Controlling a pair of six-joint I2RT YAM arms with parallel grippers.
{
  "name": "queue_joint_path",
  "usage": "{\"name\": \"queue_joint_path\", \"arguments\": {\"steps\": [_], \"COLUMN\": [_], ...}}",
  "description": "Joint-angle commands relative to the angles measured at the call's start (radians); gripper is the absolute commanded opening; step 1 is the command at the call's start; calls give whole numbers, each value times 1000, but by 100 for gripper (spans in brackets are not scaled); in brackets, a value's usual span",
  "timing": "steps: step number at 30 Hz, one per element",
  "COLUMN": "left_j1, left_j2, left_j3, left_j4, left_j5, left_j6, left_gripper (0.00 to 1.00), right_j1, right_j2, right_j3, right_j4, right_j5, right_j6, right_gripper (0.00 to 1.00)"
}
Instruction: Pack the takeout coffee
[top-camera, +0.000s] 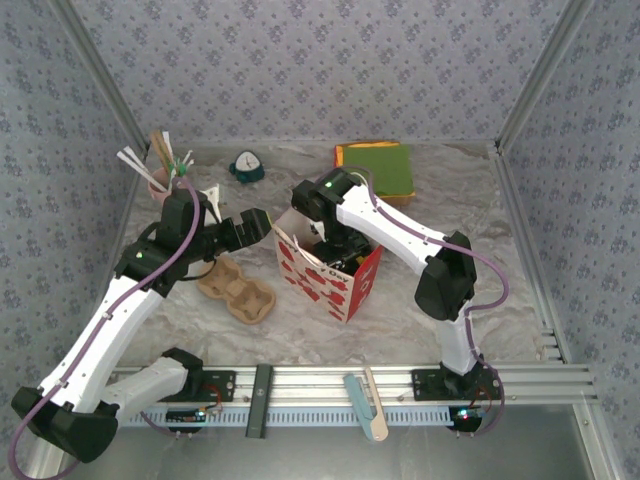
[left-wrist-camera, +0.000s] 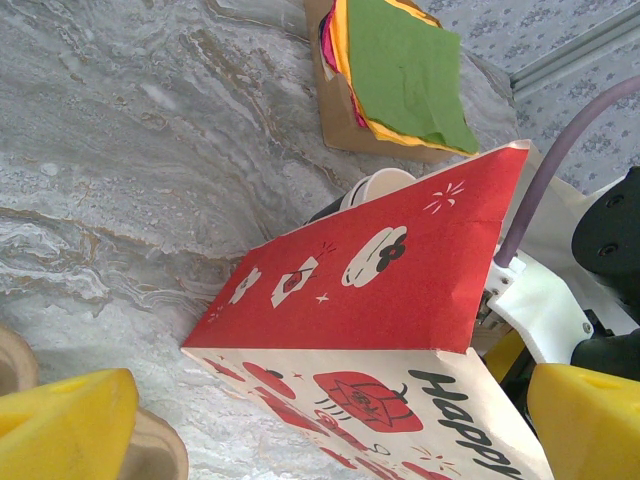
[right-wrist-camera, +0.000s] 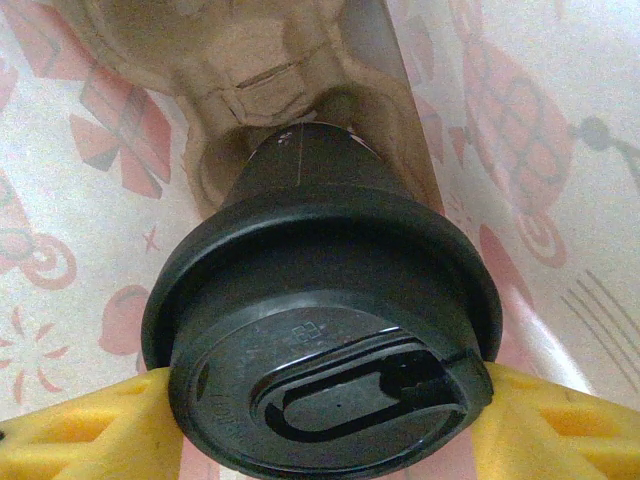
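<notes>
A black-lidded takeout coffee cup (right-wrist-camera: 320, 330) stands in a brown cardboard carrier (right-wrist-camera: 260, 70) inside the red-and-white paper bag (top-camera: 335, 280). My right gripper (right-wrist-camera: 320, 425) is shut on the cup's lid rim, one yellow finger (right-wrist-camera: 75, 430) on each side. From above, that gripper (top-camera: 325, 248) reaches down into the bag's mouth. A second dark cup with a white rim (left-wrist-camera: 380, 186) peeks out past the bag's far edge. My left gripper (top-camera: 258, 222) is open beside the bag's left side, its fingers (left-wrist-camera: 60, 425) spread wide with the bag's corner (left-wrist-camera: 330, 350) ahead of them.
Another cardboard carrier (top-camera: 238, 290) lies on the table left of the bag. A pink cup of straws and sticks (top-camera: 163, 180) stands at the back left, a teal object (top-camera: 247, 166) behind it to the right. Stacked coloured napkins (top-camera: 375, 166) lie at the back.
</notes>
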Motion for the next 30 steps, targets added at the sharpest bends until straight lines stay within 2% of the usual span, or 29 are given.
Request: {"name": "queue_joint_path", "arguments": {"steps": [1,30], "left_j1": [4,4], "left_j2": [-13,-19], "left_j3": [2,-4], "left_j4": [-11,-10], "left_j5": [4,7], "left_j6": [1,-3], "left_gripper": [100,100], "right_j1": [-3,-1], "right_j2": [1,1], "right_j3": [1,-38], "right_j4": [-13,18], "right_j5": [6,3], "right_j6": [-13,-18], "right_gripper": [68,68]}}
